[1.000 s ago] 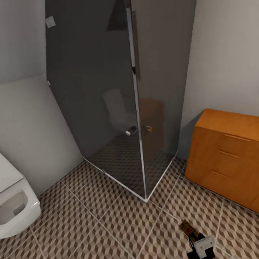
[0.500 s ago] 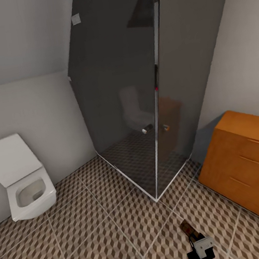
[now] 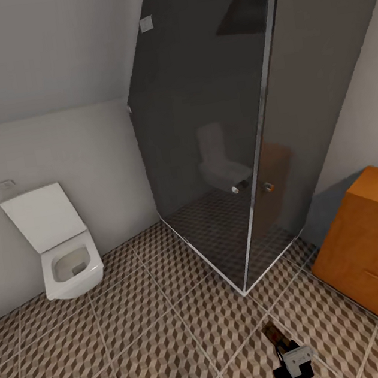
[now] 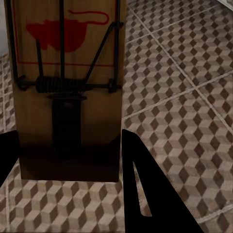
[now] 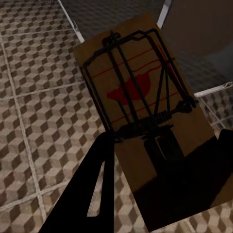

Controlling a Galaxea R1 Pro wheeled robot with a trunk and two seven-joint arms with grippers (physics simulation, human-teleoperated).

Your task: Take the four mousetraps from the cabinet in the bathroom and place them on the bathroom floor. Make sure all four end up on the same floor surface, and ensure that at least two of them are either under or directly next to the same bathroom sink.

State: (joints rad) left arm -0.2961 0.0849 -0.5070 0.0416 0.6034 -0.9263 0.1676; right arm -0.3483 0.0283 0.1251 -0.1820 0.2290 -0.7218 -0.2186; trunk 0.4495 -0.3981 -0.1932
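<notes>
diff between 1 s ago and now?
Only the view moved: the head camera swung left, so the toilet, shower enclosure and cabinet slid right in frame. Unchanged: the left gripper and right gripper each hold a mousetrap above the bathroom floor, nothing released.

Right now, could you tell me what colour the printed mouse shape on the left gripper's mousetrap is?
Red, on the tan mousetrap; clearest in the left wrist view.

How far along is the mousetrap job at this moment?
Done: two traps are out of the cabinet. In hand: the left gripper holds one mousetrap and the right gripper holds another mousetrap, both above the bathroom floor. Left: setting these down by a sink; the other two aren't seen.
</notes>
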